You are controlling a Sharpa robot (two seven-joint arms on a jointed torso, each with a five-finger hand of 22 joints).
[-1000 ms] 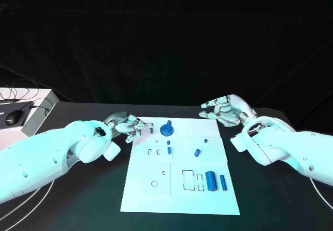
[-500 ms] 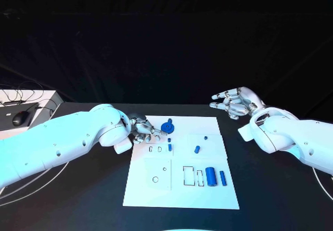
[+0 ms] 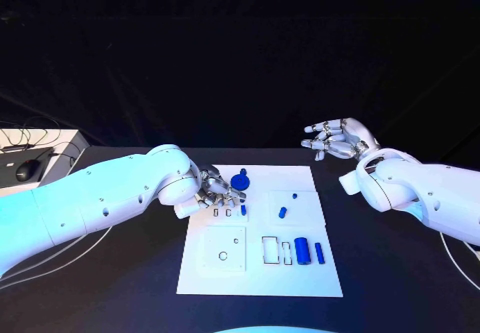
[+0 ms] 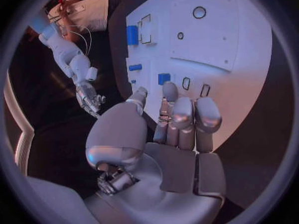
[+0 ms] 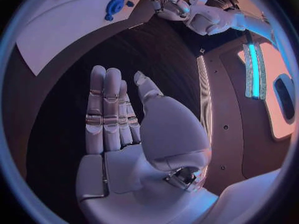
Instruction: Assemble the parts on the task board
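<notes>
The white task board (image 3: 262, 274) lies in the middle of the black table. On it are a round blue part (image 3: 241, 183), small blue pieces (image 3: 283, 212) near the middle, and a thick blue cylinder (image 3: 302, 251) beside a thin one (image 3: 320, 252). My left hand (image 3: 218, 193) hovers over the board's far left corner, fingers stretched out and holding nothing; in the left wrist view its fingers (image 4: 186, 120) point at small slots and a blue piece (image 4: 164, 78). My right hand (image 3: 335, 142) is raised past the board's far right corner, open and empty, fingers (image 5: 106, 109) straight.
A grey box with a mouse (image 3: 24, 173) and cables stands at the table's left edge. Bare black table surrounds the board (image 5: 62, 25) on the right and front.
My left hand has moved right from beside the board to over its far left corner. My right hand has moved farther back.
</notes>
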